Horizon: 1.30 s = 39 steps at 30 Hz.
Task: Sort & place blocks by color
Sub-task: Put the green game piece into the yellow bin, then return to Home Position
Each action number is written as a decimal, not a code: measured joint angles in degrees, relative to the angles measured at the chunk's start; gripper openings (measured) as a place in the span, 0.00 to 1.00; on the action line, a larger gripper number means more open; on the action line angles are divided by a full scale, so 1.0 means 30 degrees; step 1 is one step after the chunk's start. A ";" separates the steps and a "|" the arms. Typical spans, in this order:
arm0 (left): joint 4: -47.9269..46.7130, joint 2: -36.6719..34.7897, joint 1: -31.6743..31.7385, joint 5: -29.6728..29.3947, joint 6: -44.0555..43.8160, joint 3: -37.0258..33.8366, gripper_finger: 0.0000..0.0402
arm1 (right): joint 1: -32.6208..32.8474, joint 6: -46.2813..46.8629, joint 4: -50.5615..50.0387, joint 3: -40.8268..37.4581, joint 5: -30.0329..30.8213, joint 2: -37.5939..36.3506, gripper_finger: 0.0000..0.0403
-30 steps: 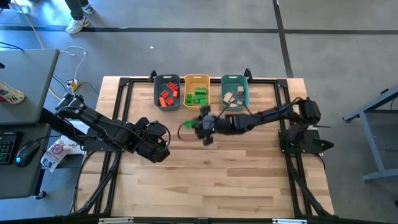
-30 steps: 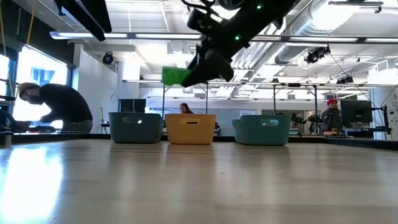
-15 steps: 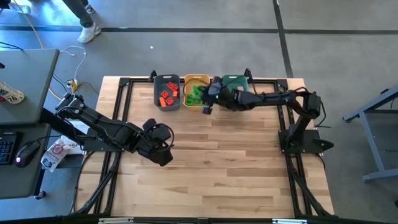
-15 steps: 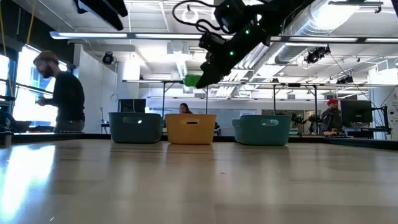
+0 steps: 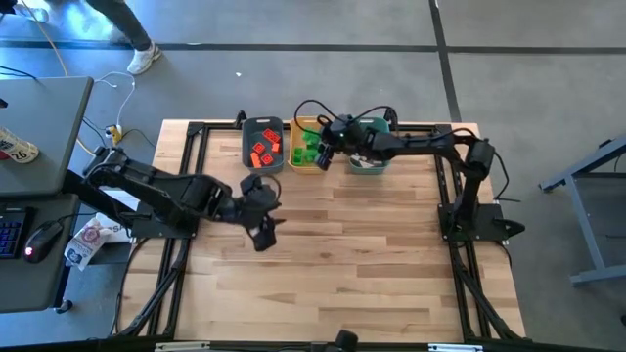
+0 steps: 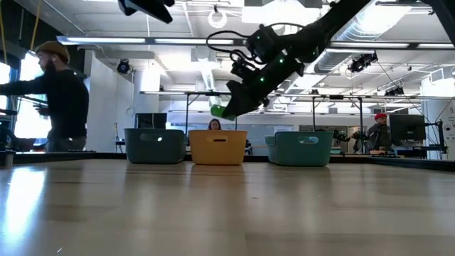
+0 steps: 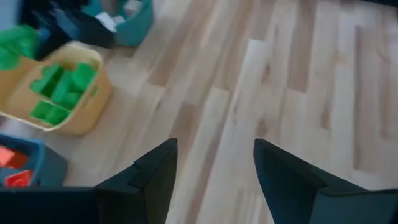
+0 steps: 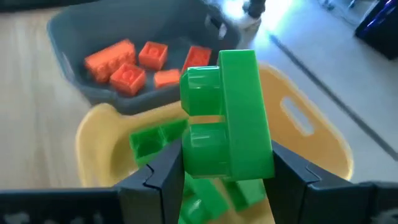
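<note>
Green block (image 8: pixel 227 115): studded moulded plastic, glossy, rigid; likely light and somewhat slippery, best pinched across its flat sides. Held clamped in the right gripper (image 8: pixel 227 165), above the orange-yellow bin (image 5: pixel 296 162) at the table's far edge.

Bin contents: green blocks (image 5: pixel 311 149). Blue-grey bin (image 5: pixel 246 156), left: red-orange blocks (image 5: pixel 262 150). Teal bin (image 5: pixel 376 125), right: tan pieces.

Left gripper (image 7: pixel 214 163): fingers spread, empty, over bare wood planks (image 5: pixel 372 264) mid-table.

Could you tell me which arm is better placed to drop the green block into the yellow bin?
The right: its gripper already holds the green block above the yellow bin. The left gripper is open over bare table.
</note>
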 joint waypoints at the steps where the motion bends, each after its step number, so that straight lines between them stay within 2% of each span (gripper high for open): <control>1: -0.0009 -0.0128 0.0265 0.0016 0.0105 -0.0022 0.49 | 0.0005 0.0012 0.0041 0.0000 -0.0030 0.0129 0.39; 5: 0.1334 -0.1013 0.1177 0.0513 0.0412 -0.1032 0.46 | 0.0013 0.0098 -0.0195 0.0000 -0.0263 0.0419 0.39; 13: 0.5777 -0.3969 0.1786 0.0779 -0.0115 -0.5458 0.41 | -0.0078 -0.0052 -0.1686 -0.0007 -0.0261 0.0624 0.39; 21: 1.0097 -0.7168 0.1772 0.0496 -0.0624 -1.0217 0.41 | -0.0082 -0.0398 -0.1564 -0.0007 -0.0231 0.0660 0.56; 27: 1.1040 -0.9474 0.1772 0.0440 -0.0617 -1.2493 0.41 | -0.0075 -0.0514 -0.1951 -0.0007 -0.0029 0.0484 0.58; 32: 1.1233 -1.1877 0.1772 0.0360 -0.0008 -1.3736 0.41 | -0.0059 -0.0412 -0.2860 -0.0007 -0.0229 -0.0703 0.58; 39: 1.2836 -1.5378 0.1762 0.0142 0.1559 -1.6032 0.41 | 0.0233 -0.0033 -0.4745 -0.0007 -0.2813 -0.3144 0.59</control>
